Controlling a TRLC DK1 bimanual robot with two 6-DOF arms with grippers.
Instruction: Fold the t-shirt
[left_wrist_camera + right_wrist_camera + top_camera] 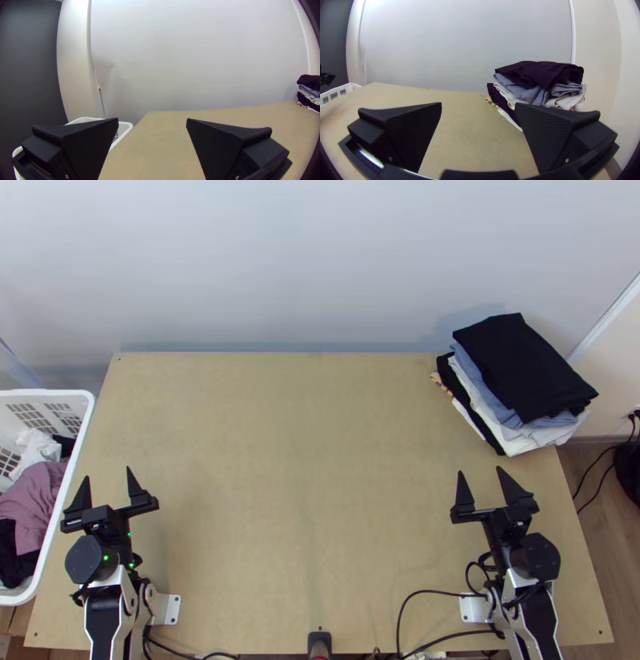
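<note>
In the top view my left gripper (pixel 107 482) stands open over the table's left side, near the basket, with nothing between its fingers. My right gripper (pixel 482 478) is open over the right side, nearer the viewer than a stack of folded clothes (pixel 524 368) at the far right corner. The left wrist view has the left gripper (pixel 152 120) with its black fingers wide apart; the right wrist view has the right gripper (pixel 478 105) likewise spread. No t-shirt lies spread on the table (pixel 304 460). Whether one is in the stack or basket, I cannot tell.
A white basket (pixel 50 394) stands at the table's left edge, holding loose mauve, white and black cloth (pixel 36 496). The stack has black cloth on top, with blue, white and black layers below. Black cables (pixel 436 593) run along the near edge by the right arm's base.
</note>
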